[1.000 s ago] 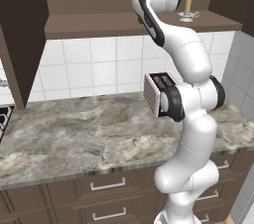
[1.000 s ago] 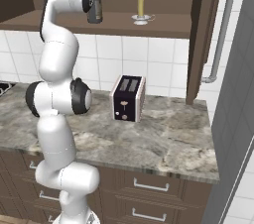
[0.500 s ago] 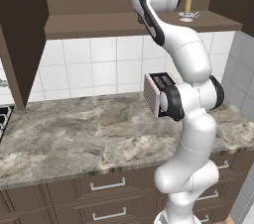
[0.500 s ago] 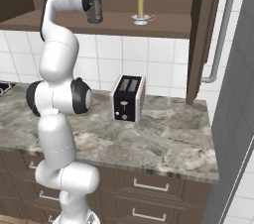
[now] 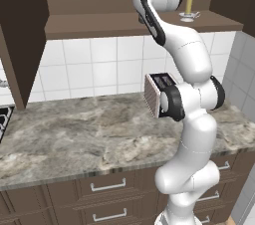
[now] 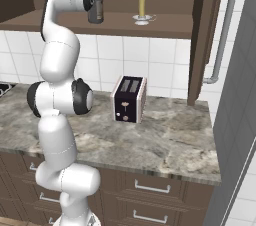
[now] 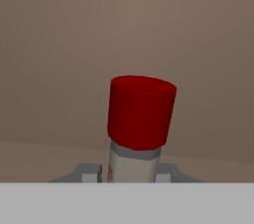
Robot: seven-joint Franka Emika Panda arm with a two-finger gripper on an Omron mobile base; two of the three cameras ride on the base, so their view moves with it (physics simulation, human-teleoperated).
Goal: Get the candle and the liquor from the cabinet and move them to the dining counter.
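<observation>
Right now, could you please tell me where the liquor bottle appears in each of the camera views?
Left base view: I cannot make the bottle out.
Right base view: the bottle hangs at the upper left, in front of the cabinet shelf.
Hand view: its red cap stands at centre, between the fingers.
Shared landmark: the candle on the shelf.

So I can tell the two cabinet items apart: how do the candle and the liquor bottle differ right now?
The candle is a slim pale-yellow stick; the liquor is a thicker dark grey bottle with a red cap. The candle stands free in a small white holder on the cabinet shelf, while the liquor sits at the gripper, its neck between the fingers. Both are upright at cabinet height.
</observation>
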